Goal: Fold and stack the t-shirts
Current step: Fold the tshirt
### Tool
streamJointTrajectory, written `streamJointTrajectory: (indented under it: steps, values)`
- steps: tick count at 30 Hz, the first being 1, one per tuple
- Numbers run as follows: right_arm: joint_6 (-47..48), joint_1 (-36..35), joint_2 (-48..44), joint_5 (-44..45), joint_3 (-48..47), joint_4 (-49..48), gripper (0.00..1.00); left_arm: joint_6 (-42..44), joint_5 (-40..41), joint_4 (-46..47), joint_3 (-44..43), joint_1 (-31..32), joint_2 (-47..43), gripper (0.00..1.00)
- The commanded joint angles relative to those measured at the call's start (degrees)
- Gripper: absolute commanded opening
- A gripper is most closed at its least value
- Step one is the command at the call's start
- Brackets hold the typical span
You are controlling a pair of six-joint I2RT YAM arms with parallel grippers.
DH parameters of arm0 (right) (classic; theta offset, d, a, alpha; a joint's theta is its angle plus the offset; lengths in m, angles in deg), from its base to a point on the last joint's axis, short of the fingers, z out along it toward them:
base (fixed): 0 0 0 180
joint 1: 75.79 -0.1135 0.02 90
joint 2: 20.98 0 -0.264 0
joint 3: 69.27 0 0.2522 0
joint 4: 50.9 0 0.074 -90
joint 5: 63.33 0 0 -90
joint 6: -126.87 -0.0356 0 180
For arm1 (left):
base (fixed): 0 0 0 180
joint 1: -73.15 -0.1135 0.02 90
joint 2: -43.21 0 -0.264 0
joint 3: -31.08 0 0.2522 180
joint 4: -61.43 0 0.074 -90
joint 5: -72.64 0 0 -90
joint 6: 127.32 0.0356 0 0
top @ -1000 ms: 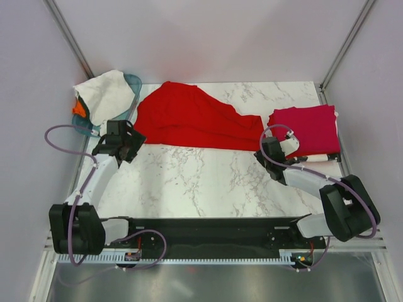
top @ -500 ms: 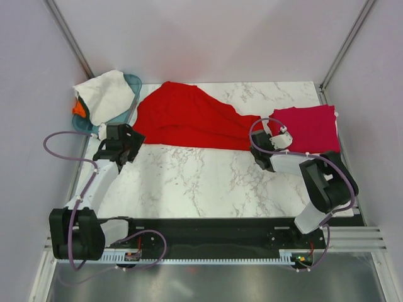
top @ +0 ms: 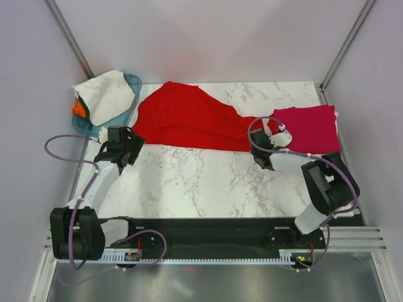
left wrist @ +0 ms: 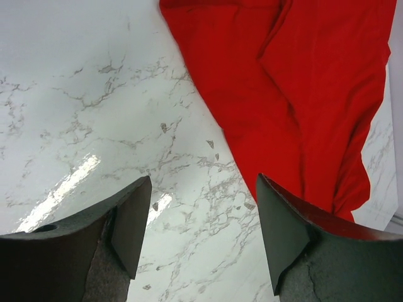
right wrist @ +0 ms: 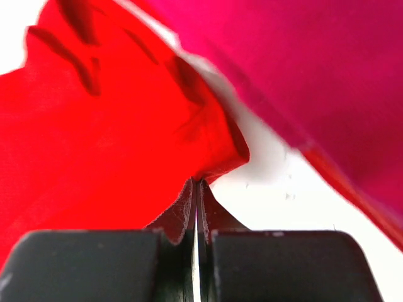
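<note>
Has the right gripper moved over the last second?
Yes. Against the folded crimson shirt, the right gripper has moved farther from the arm bases and slightly left, and now pinches the red shirt at its right corner.

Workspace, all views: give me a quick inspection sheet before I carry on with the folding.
Surface: marble table, no spills seen.
Job's things: red t-shirt spread unfolded across the back; crimson t-shirt folded at the right; white t-shirt draped over the teal basket at the far left.
Clutter: orange item under the white t-shirt.
Grippers: left gripper open at the red t-shirt's left edge, holding nothing; right gripper shut on the red t-shirt's right corner.
Cables: purple cable loops at each wrist.
Surroundings: pale walls, metal frame posts.
</note>
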Motion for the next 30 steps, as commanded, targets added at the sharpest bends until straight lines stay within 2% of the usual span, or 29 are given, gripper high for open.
streamJointTrajectory:
  steps: [1, 10, 12, 19, 24, 26, 30]
  values:
    - [2.5, -1.19, -6.26, 0.62, 0.49, 4.96, 0.0, -2.83, 1.68, 2.63, 1.56, -0.18, 0.06, 0.74]
    - [3.82, -1.2, -25.41, -6.16, 14.99, 8.39, 0.0, -3.01, 1.07, 7.64, 6.66, -0.18, 1.11, 0.71]
    - [3.9, -1.11, -28.32, -6.51, 17.88, 9.97, 0.0, -3.01, 1.07, 9.83, 8.41, -0.18, 1.73, 0.66]
    - [4.26, -1.11, -39.04, -10.02, 24.57, 13.49, 0.0, -2.49, 0.27, 17.74, 11.32, -0.09, 5.24, 0.64]
    - [3.82, -1.11, -42.31, -10.99, 27.56, 14.37, 0.0, -1.96, 0.54, 24.16, 11.84, -0.18, 9.02, 0.64]
    - [3.99, -1.11, -43.19, -11.17, 27.74, 14.54, 0.0, -1.96, -0.33, 29.34, 12.46, -0.18, 11.3, 0.63]
    - [4.52, -1.11, -43.98, -10.82, 27.66, 15.42, 0.0, -2.22, -0.95, 32.95, 11.5, -0.09, 15.96, 0.56]
